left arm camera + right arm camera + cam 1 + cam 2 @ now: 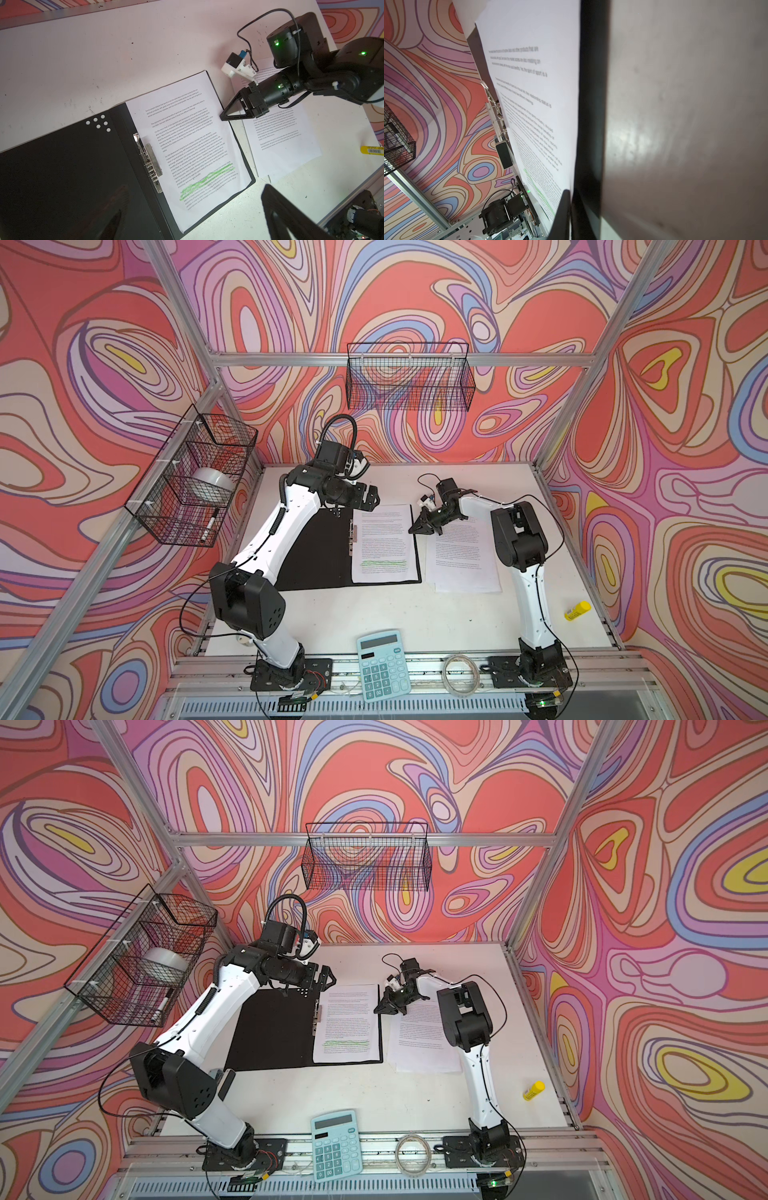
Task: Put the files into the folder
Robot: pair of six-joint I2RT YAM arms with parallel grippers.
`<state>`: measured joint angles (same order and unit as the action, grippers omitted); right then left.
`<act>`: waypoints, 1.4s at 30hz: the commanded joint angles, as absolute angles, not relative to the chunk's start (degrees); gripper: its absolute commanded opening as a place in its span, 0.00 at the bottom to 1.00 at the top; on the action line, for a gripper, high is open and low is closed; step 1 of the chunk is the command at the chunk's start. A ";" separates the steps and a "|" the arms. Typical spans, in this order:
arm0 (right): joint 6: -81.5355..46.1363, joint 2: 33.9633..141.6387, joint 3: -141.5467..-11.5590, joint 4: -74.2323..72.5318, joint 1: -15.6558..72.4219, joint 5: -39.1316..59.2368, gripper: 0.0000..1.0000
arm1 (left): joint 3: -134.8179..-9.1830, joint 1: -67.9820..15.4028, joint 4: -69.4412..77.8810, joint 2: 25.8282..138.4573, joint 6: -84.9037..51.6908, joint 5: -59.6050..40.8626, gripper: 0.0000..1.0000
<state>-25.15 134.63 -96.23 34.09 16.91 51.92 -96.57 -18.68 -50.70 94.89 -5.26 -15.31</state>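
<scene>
Black folder [316,560] open, one sheet [384,543] inside, right pincer [412,531] closed at its edge, left pincer [355,505] spread wide

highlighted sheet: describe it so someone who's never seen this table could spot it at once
In the middle of the white table lies an open black folder. The sheet rests on its right half, beside the metal spine clip. Unlike the plain printed sheets on the table to its right, it has a green highlighted passage.
</scene>
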 commanded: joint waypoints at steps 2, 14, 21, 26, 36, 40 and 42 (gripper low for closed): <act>-25.59 133.19 -94.23 33.17 16.96 50.63 0.00 | -96.07 -18.37 -49.91 93.60 -5.98 -16.04 1.00; -24.40 132.89 -97.73 36.73 16.96 43.95 0.22 | -95.90 -18.37 -49.92 93.17 -6.02 -15.94 1.00; -22.42 132.46 -99.52 40.50 16.96 40.99 0.31 | -95.49 -18.37 -49.75 92.81 -5.98 -16.37 1.00; -21.54 129.13 -99.40 42.02 16.88 35.84 0.34 | -96.24 -18.32 -50.00 92.81 -5.98 -16.46 1.00; -23.97 112.48 -93.80 47.48 11.33 16.24 0.36 | -105.08 -23.80 -53.42 101.01 -7.03 -21.91 1.00; -27.66 104.58 -80.64 43.18 4.60 17.49 0.36 | -106.94 -29.61 -53.68 104.91 -5.33 -21.58 1.00; -28.24 101.84 -75.26 42.30 2.09 18.49 0.35 | -107.30 -32.73 -53.62 107.25 -4.60 -21.75 1.00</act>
<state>-25.74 102.94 -82.17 42.37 4.73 19.97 -106.41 -29.50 -51.20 104.16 -6.07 -20.69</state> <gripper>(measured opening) 0.350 0.998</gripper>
